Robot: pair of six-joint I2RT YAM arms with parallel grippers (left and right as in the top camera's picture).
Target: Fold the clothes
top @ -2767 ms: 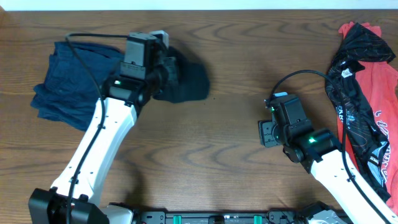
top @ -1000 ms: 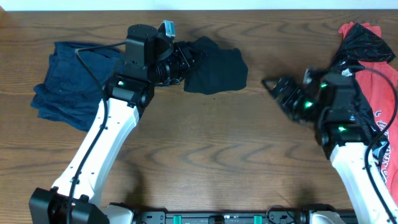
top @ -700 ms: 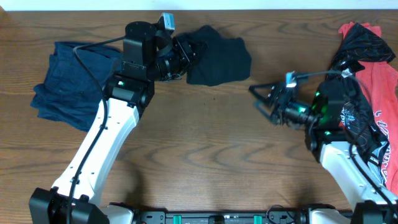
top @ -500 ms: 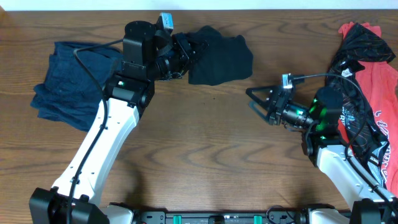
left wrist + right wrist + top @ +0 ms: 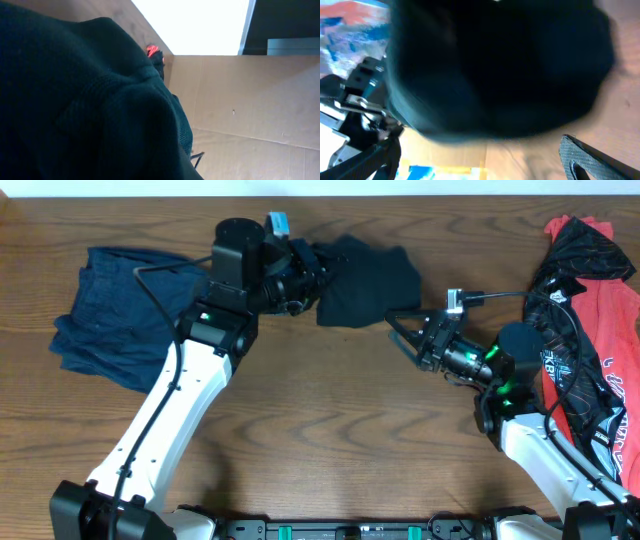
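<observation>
My left end effector (image 5: pixel 303 280) is sitting at the upper middle of the overhead frame, and I am judging it clamped on the left edge of the black garment (image 5: pixel 370 270). The cloth is bunching there and is filling the left wrist view, which is hiding the fingers themselves. Holding that edge is keeping one side pinned while the rest is hanging to the right above the tabletop (image 5: pixel 330 430).

My right end effector (image 5: pixel 403 335) is hovering just beside the garment's lower right edge, a little right of centre. Its fingers (image 5: pixel 582 155) are standing apart with nothing between them. In the right wrist view, dark cloth is blurring across most of the frame, so I am judging it lined up for a grab on the opposite side. With both sides held, I could stretch the garment flat before folding.

A blue garment (image 5: pixel 105 310) is lying crumpled at the upper left, well apart. A red and black pile (image 5: pixel 590 300) is waiting along the right edge.
</observation>
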